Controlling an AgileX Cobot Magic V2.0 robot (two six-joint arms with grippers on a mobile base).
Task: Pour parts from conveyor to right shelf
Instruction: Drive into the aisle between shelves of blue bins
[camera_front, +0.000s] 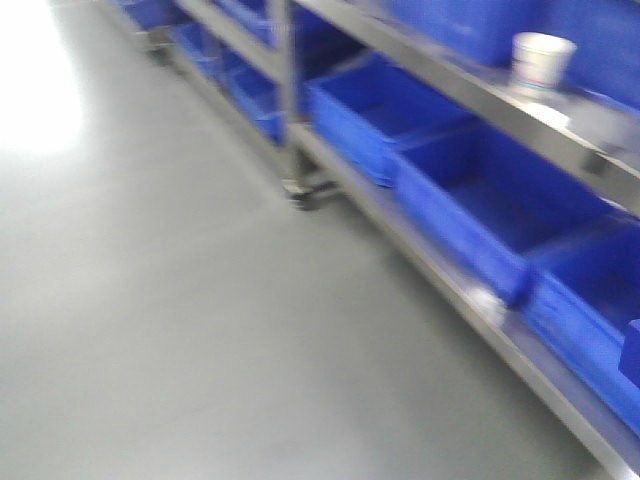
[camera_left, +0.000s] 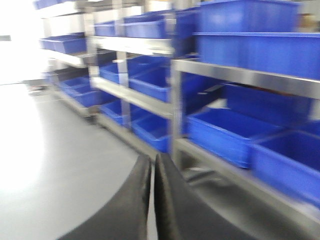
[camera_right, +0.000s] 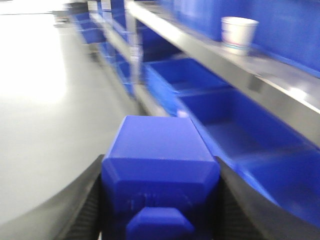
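One blue block (camera_right: 160, 150) is clamped in the right gripper (camera_right: 160, 192), the left gripper (camera_left: 152, 170) pinched empty; bumping the shelf (camera_right: 200, 47) could dislodge it.

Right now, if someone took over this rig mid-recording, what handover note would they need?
Left gripper: fingers shut, nothing between them.
Right gripper: shut on the blue block.
The shelf with its open blue bins stands to the right; the conveyor is not in view.
Done: block picked up.
Left: release it into a bin, probably one on the lower level.
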